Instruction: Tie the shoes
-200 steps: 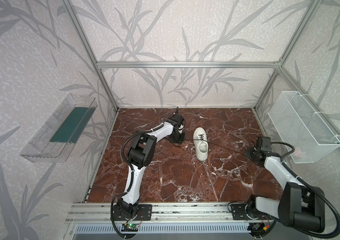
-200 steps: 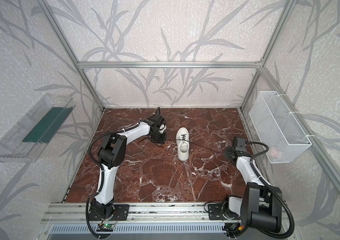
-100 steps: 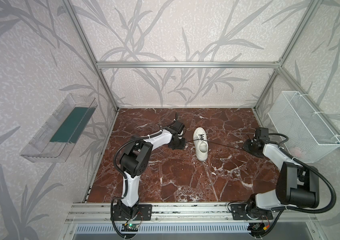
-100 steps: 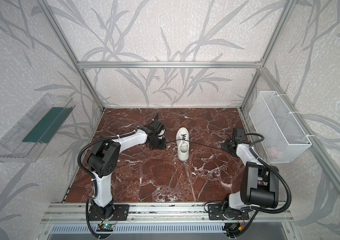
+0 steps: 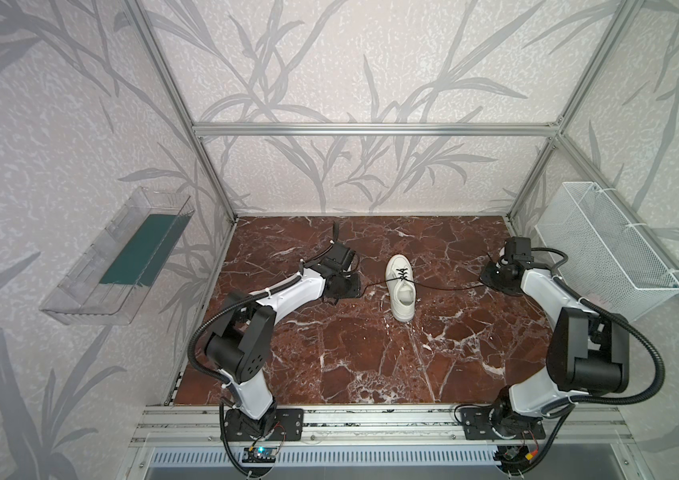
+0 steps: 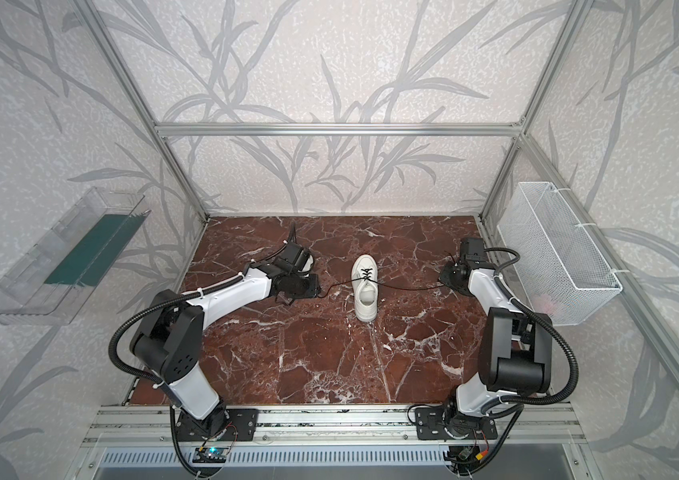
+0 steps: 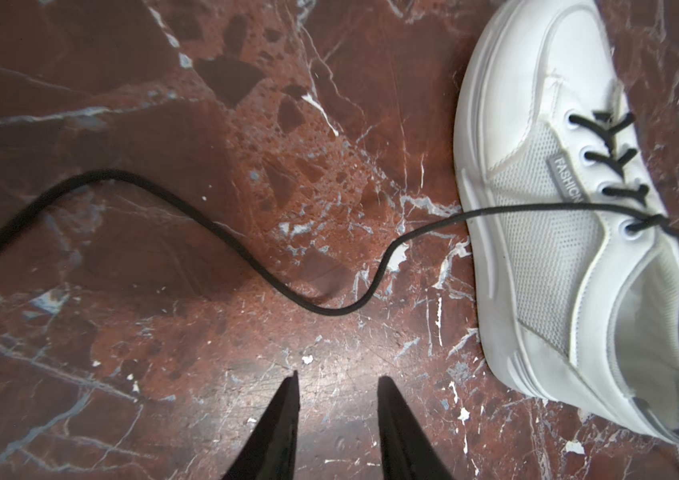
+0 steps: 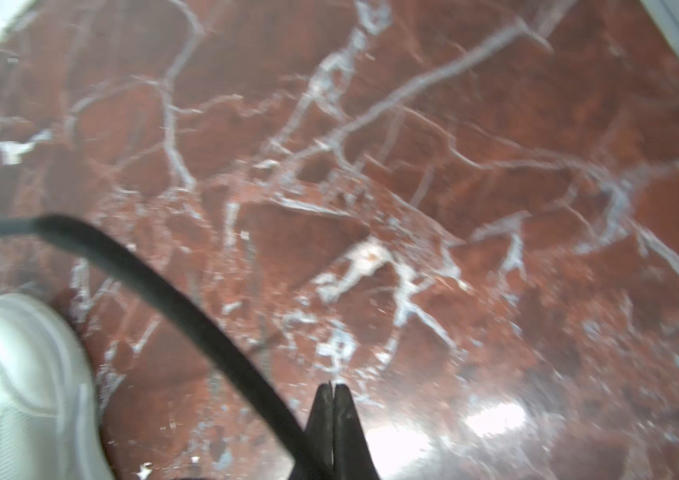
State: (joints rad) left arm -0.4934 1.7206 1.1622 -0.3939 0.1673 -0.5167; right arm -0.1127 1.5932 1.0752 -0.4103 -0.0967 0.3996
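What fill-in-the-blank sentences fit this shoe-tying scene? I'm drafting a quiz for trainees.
The left gripper is ____ and empty.
The right gripper is ____ on the slack lace.
The white sneaker has laces coloured ____.
Missing words: open, shut, black.

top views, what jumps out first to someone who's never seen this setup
A white low-top sneaker sits alone near the middle of the red-brown marble tabletop, between the two arms. One thin black lace runs off its right side to the shut right gripper, while the other lace curls slack on the marble ahead of the open left gripper.
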